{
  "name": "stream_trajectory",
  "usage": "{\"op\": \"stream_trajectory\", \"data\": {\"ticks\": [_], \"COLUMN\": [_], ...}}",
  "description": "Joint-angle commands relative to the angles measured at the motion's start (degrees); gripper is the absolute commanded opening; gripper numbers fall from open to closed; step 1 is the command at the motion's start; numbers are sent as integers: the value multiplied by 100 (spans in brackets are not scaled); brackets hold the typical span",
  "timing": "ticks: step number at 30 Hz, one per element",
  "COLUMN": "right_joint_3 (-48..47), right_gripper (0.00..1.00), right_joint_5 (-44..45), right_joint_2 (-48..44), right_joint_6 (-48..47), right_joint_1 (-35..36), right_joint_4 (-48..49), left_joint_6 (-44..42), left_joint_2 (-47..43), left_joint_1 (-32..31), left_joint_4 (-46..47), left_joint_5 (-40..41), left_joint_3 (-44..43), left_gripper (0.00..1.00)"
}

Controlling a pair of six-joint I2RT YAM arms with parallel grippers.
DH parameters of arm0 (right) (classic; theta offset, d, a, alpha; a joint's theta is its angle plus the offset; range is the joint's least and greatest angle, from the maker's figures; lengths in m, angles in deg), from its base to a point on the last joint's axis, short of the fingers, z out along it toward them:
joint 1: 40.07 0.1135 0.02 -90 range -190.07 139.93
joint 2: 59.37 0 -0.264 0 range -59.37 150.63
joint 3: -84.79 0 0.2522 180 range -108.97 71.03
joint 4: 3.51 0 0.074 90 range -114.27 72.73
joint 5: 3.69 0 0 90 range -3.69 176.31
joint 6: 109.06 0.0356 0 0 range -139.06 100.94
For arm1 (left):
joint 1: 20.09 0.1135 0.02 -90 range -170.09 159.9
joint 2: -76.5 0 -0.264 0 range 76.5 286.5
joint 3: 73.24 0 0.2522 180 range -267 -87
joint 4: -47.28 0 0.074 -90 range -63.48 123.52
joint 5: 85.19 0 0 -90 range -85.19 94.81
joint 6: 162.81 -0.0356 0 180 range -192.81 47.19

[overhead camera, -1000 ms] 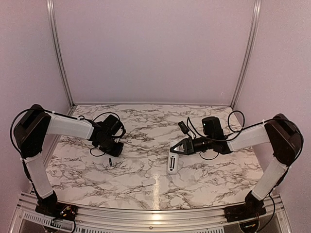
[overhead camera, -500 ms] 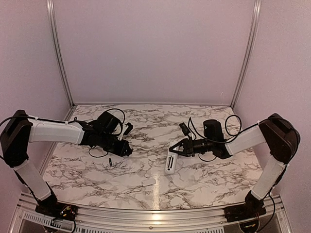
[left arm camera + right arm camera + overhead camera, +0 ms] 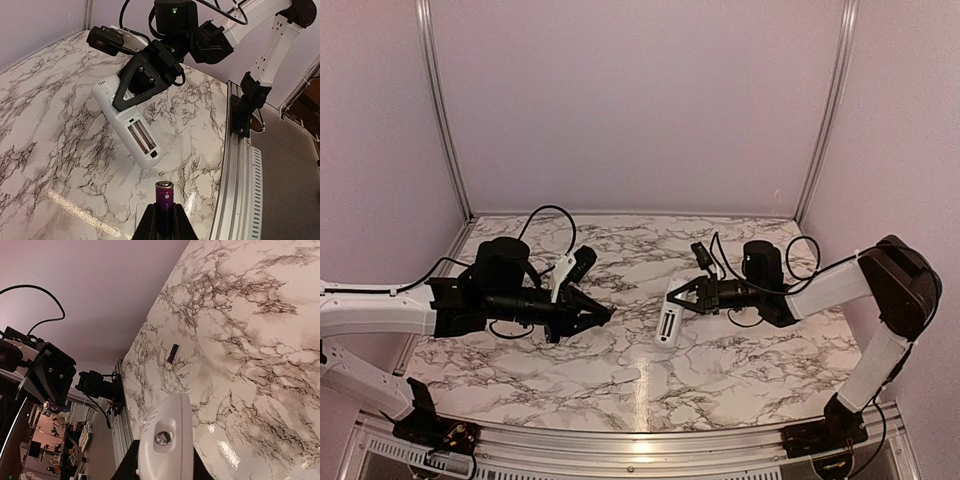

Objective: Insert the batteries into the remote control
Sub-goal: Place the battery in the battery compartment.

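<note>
Left fingers [image 3: 145,228] clench one battery [image 3: 164,199], right fingers [image 3: 142,82] grasp the white remote control [image 3: 131,131].

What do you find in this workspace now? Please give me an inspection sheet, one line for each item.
surface: glossy marble-pattern table.
job's things: remote control held tilted, its back open, both slots empty; one battery carried; other battery lying on the table.
clutter: nothing seen.
hands: left hand shut on the battery, pointing toward the remote control; right hand shut on the remote control's upper end.
cables: black cables loop at both wrists.
surroundings: pale walls, aluminium posts.
</note>
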Motion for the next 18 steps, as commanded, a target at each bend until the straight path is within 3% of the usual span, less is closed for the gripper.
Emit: {"op": "stream_trajectory", "data": {"ticks": [1, 5, 7, 9, 18], "right_joint_3": [13, -15, -45, -66, -91], "right_gripper": [0, 0, 0, 0, 0], "right_joint_5": [-20, 131, 267, 361, 463], "right_joint_2": [-245, -271, -229, -180, -201], "right_joint_6": [-78, -88, 3, 126, 305], "right_joint_1": [85, 209, 286, 387, 606], "right_joint_4": [307, 310, 332, 457, 750], "left_joint_6": [-742, -1004, -737, -648, -1769], "left_joint_2": [-158, -122, 33, 242, -591], "left_joint_1": [-265, -503, -542, -602, -1046], "left_joint_4": [103, -13, -241, -498, 562], "left_joint_5": [762, 1220, 1560, 1413, 1408], "left_joint_3": [158, 137, -51, -319, 571], "left_gripper": [0, 0, 0, 0, 0]}}
